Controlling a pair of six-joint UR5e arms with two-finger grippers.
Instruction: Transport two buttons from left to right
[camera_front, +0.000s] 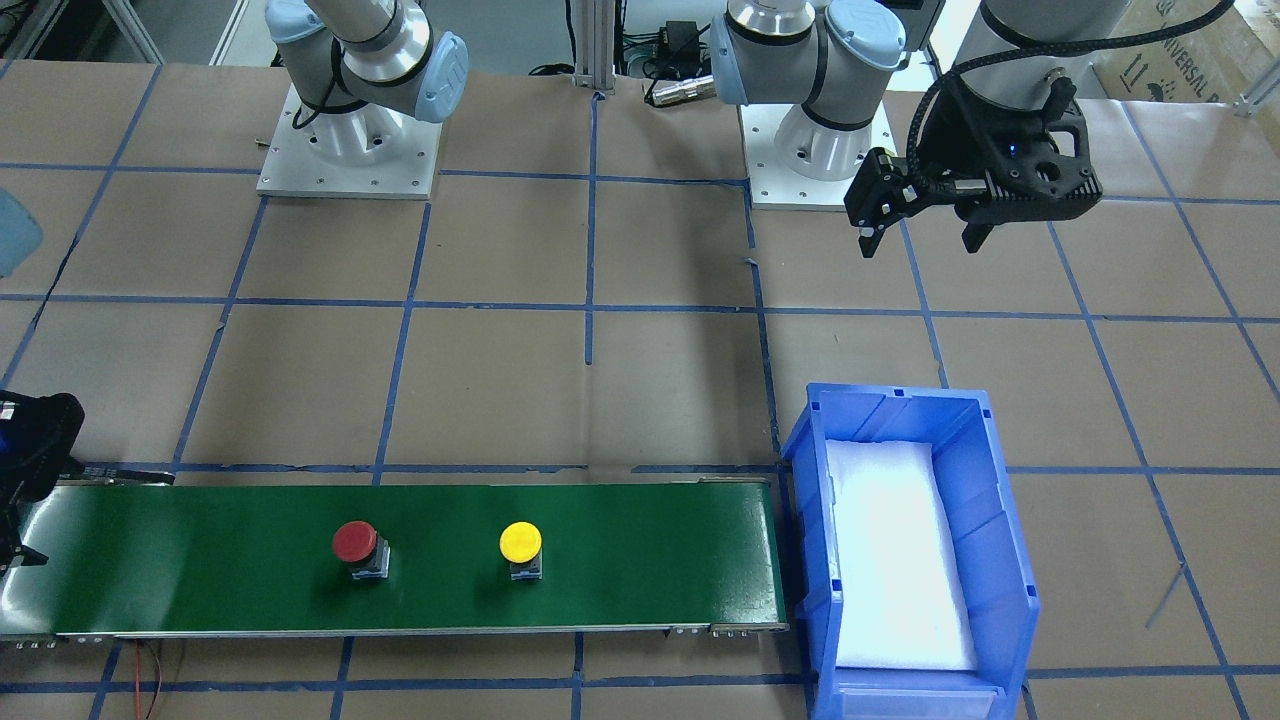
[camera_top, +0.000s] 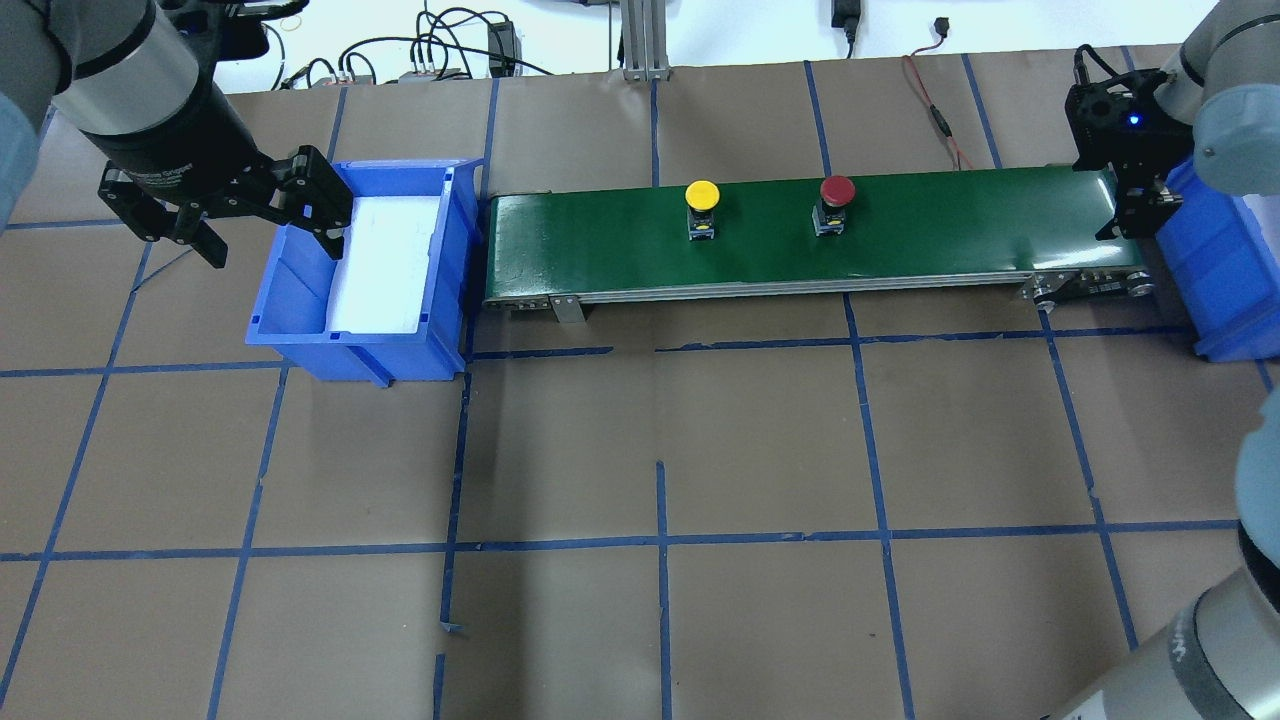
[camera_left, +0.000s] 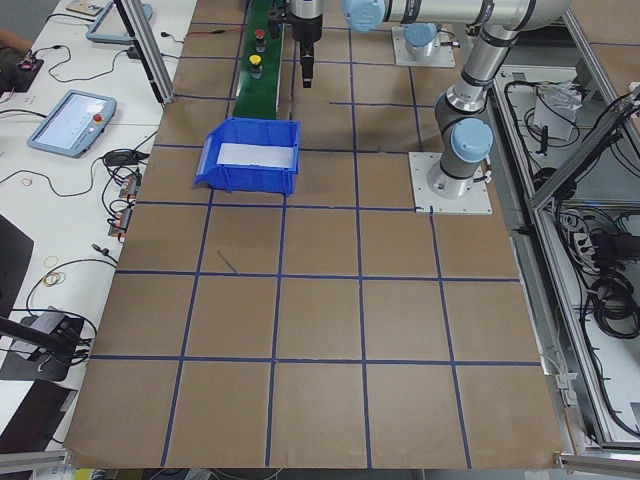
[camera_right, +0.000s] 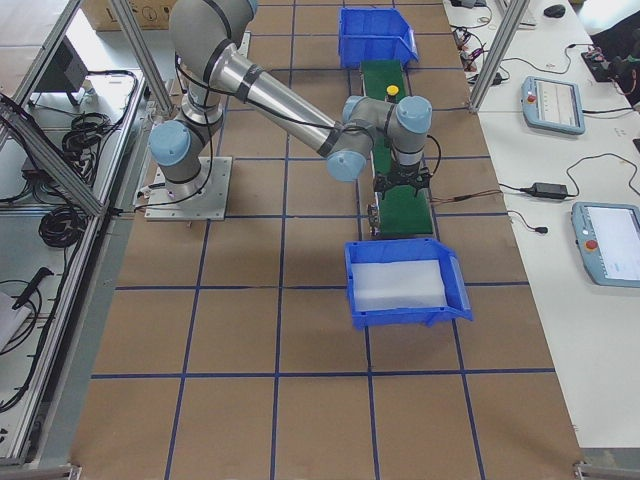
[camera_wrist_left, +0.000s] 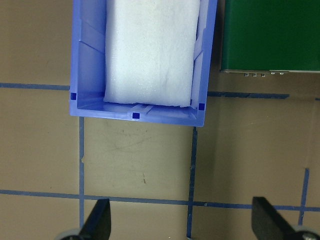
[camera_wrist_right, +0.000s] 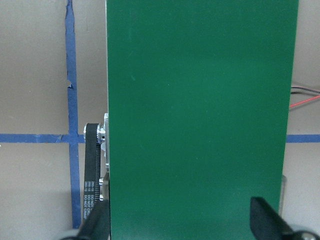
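Note:
The red button (camera_front: 356, 545) and the yellow button (camera_front: 521, 543) stand upright, apart, on the green conveyor belt (camera_front: 200, 570). In the overhead view the yellow button (camera_top: 702, 196) is left of the red button (camera_top: 837, 190). My left gripper (camera_top: 272, 245) is open and empty, hovering high over the table just off the near side of the left blue bin (camera_top: 300, 335); its wrist view shows the open fingers (camera_wrist_left: 97, 222) over bare table. My right gripper (camera_top: 1125, 215) is open and empty above the belt's right end; its wrist view shows only the belt (camera_wrist_right: 200, 100) between its fingers.
The left blue bin holds only a white foam pad (camera_wrist_left: 150, 50). A second blue bin (camera_top: 1220, 270) stands past the belt's right end. The table (camera_top: 660, 450) is brown paper with blue tape lines. Cables lie behind the belt.

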